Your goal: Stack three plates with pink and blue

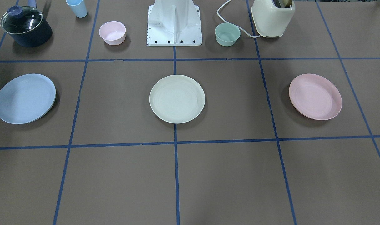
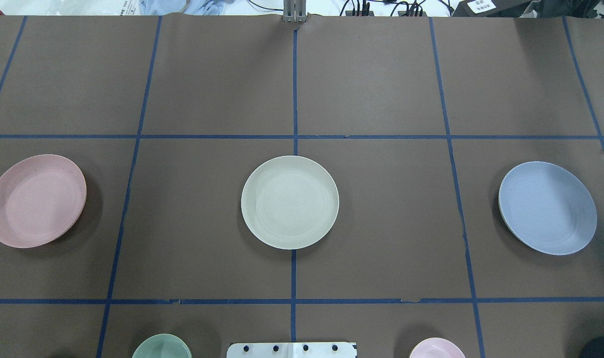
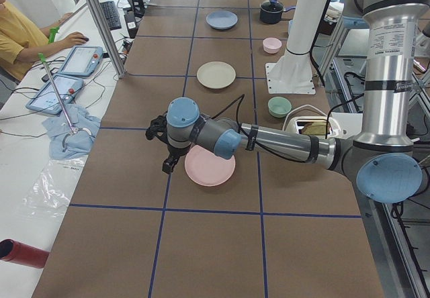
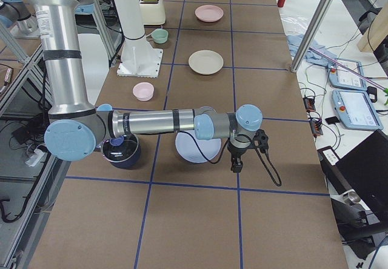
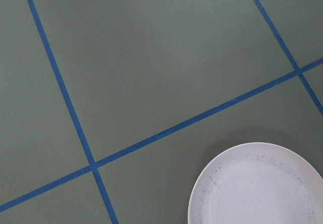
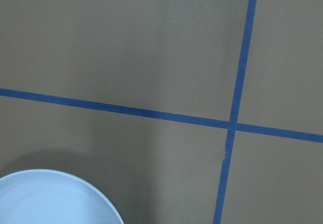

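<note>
So basically nothing is getting stacked yet, and I'm reading this as the very start. Starting at the robot's left end of the brown paper-covered table with blue tape lines [image 2: 381, 74], the pale pink round shallow plastic plate [image 3: 210, 166] is sitting flat on its own. The left gripper [image 3: 168, 166] is hanging just beside its outer rim, apparently not touching it. It's only showing properly from the side, but its jaws are wide open. No plate is in it, though. Further along, the cream-white round shallow plastic plate [image 3: 216, 74] is lying bare in the middle, in front of the robot's base and well apart from the other two. At the far end the light blue round shallow plastic plate [image 3: 222, 20] is lying flat too. The right gripper [image 4: 236, 163] is hovering just beside it, and I can't tell its opening. So I'm guessing everything is left to do: pink and blue both need lifting and bringing onto one pile, probably on the cream one.
</note>
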`<move>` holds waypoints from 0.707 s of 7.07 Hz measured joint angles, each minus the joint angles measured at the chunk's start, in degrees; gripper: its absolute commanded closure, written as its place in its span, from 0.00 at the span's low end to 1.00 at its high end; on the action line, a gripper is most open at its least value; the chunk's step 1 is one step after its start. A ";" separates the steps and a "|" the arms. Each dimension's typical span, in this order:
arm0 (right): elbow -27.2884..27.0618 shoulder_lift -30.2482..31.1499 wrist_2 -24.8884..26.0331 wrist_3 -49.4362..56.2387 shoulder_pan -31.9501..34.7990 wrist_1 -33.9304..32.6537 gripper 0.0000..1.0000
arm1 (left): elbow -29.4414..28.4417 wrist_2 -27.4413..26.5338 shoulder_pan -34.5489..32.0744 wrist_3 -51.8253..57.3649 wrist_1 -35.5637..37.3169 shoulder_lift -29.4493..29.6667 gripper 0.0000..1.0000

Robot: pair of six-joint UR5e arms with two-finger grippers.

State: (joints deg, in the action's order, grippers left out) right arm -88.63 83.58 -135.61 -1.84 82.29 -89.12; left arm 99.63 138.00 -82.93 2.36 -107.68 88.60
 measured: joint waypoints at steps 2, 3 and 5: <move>0.25 -0.15 0.06 -0.01 -1.11 0.59 0.00 | -2.46 -0.28 6.79 -6.43 -1.71 0.10 0.04; 0.57 0.02 0.02 -0.01 -1.70 2.46 0.00 | -5.75 -0.41 10.96 -9.88 -4.77 0.35 0.05; 2.06 0.32 -0.08 -0.01 -2.57 6.91 0.00 | -16.75 -0.43 14.06 -12.52 -17.56 0.66 0.11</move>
State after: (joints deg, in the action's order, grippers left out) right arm -86.57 83.91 -135.69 -1.85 79.72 -82.22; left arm 82.88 137.57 -68.87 -10.16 -125.24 89.26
